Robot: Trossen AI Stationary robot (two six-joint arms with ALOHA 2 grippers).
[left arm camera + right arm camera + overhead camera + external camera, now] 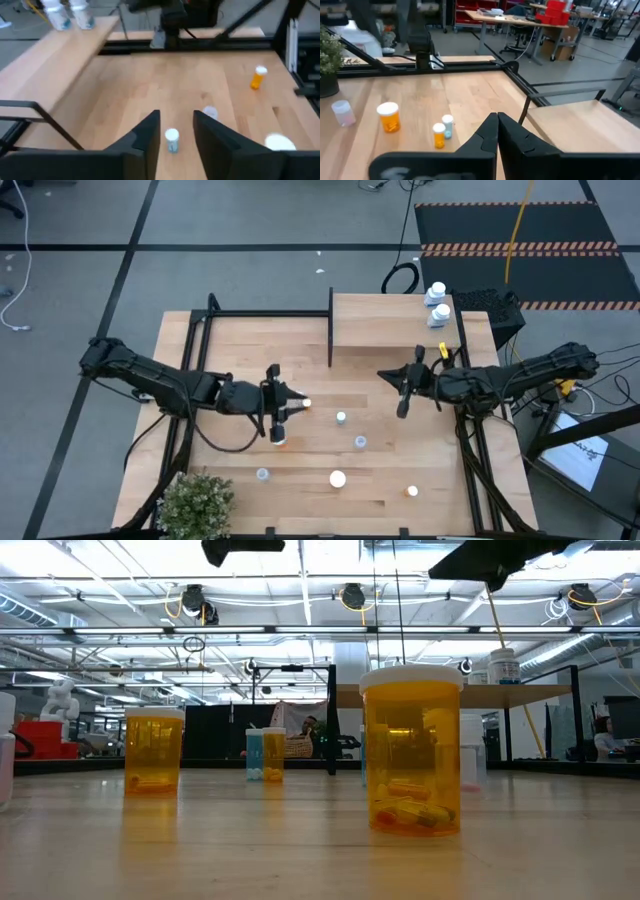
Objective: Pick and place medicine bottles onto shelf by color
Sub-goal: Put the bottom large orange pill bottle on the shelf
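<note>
My left gripper point(176, 125) hangs open well above the table's middle point(298, 402). A small pale blue bottle point(172, 140) stands on the table below it and shows in the gap between the fingers. A small orange bottle point(306, 404) stands farther left, beside another blue one; the right wrist view shows the pair, orange point(439, 135) and blue point(447, 126). My right gripper point(497, 120) is shut and empty, raised in front of the shelf point(385, 374). The shelf point(390, 330) at the far right carries two white-capped pale bottles point(437, 292) point(441, 312).
More bottles stand on the table: orange point(280, 438), pale point(341, 418) point(360, 442) point(262, 474), a large orange one point(337, 478) and a small orange one point(412, 492). A potted plant point(195, 500) sits at the near left corner. A black upright point(330, 330) bounds the shelf's left side.
</note>
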